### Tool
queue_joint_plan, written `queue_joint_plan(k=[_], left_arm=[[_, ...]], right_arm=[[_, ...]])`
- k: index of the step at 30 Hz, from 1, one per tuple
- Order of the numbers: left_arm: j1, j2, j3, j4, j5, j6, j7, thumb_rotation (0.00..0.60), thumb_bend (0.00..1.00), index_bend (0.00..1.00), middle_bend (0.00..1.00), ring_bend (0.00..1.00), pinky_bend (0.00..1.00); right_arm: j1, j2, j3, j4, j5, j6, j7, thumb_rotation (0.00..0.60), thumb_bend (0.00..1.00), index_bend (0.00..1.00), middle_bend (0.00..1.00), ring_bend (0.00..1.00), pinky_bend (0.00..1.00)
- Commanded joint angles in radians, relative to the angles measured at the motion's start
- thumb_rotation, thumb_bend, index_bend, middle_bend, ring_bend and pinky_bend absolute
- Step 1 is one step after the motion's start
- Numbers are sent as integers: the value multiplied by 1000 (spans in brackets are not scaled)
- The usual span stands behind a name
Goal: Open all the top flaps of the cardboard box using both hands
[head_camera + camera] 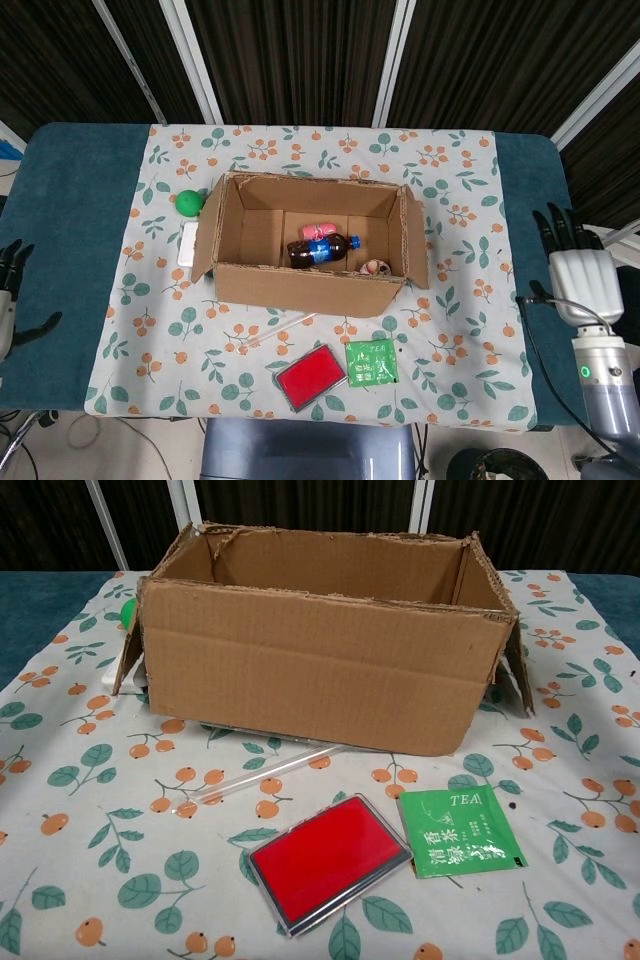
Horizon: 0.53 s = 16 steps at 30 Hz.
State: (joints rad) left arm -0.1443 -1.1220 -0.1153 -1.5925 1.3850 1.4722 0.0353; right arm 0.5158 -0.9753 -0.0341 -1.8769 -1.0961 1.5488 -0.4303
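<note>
1. The cardboard box (310, 245) sits in the middle of the floral cloth (460, 300) on the bench (70, 200), its top open and its side flaps folded down outside the short walls.
2. Inside, a cola bottle (322, 248) lies on its side on the box floor, with a pink item (318, 230) just behind it and a small pale object (376, 267) near the right wall.
3. The right hand (578, 275) hovers over the bench's right edge, well apart from the box, its fingers spread and holding nothing.
4. The left hand (8, 290) shows only partly at the far left edge of the frame, fingers apart and empty as far as I can see.
5. A green ball (188, 202) and a white flat thing (188, 243) lie just beside the left flap.
6. In front of the box a clear straw (262, 773) lies slanted, touching or nearly touching the front wall's base; nearer the front edge rest a red case (328, 860) and a green tea packet (460, 830), just beside each other.
7. Bare teal bench surface stretches on both sides of the cloth.
</note>
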Motion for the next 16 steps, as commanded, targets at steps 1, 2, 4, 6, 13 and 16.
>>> queue_joint_plan(k=[1,2,4,6,13,16], left_arm=[[17,7,12,3,11,18,7,600,142,0,0,0,0],[22,6,16,9,13,22,8,600,137,0,0,0,0],[24,4,20,16,12,17,9,600,130,0,0,0,0],[21,2,20,21,10,10,12,600,128,0,0,0,0],[23,-12,17,27,19,23,25,600,128,0,0,0,0],[20,-15,18,30,21,18,32,600,128,0,0,0,0]], right_arm=[[-107,-53,-45,26,-103,83,60,600,249,0,0,4,250],[-131,-68,-53,46,-133,101,73,600,244,0,0,1,249],[-174,-102,-68,98,-185,133,100,600,240,0,0,0,249],[-208,-136,-75,153,-224,157,129,600,240,0,0,0,248],[-271,-213,-63,314,-291,162,214,600,240,0,0,0,248],[-275,-221,-44,330,-298,152,236,600,240,0,0,0,248]])
